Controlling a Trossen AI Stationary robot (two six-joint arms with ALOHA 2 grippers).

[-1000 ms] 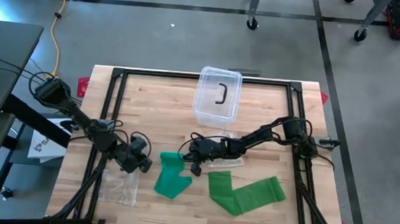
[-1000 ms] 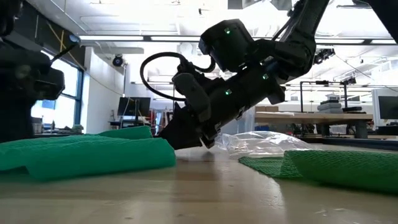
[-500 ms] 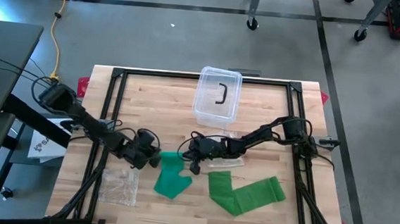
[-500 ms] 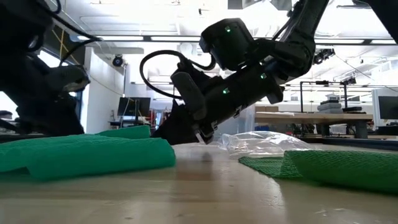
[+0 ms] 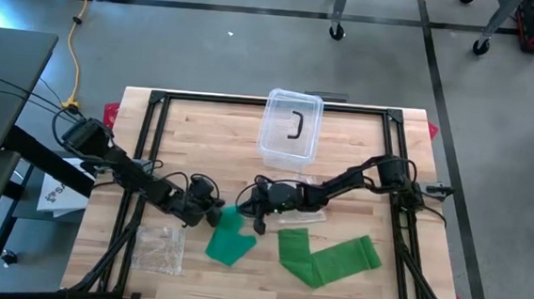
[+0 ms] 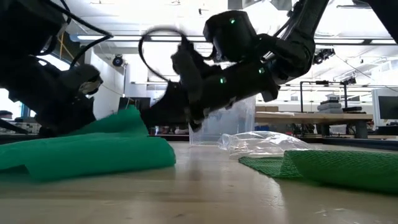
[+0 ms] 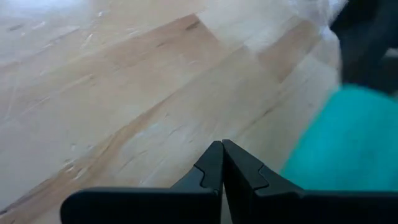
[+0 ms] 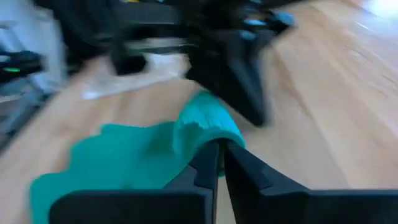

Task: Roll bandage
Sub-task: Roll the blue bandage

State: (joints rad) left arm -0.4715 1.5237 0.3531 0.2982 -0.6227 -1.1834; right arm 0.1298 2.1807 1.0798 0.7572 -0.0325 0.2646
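High view: the small green mesh bandage [image 5: 230, 236] is pinched by the right tool [image 5: 242, 210]; the left tool [image 5: 216, 210], pressed together, is beside it. Rolling should be started next.

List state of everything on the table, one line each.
left gripper: shut, empty, beside the small bandage's end.
right gripper: shut on the small bandage's corner, lifting it.
small green bandage: unrolled, one end raised.
large green bandage: unrolled, lying folded flat.
clear container: upright on the table, a dark item inside.
plastic bag: flat, untouched.
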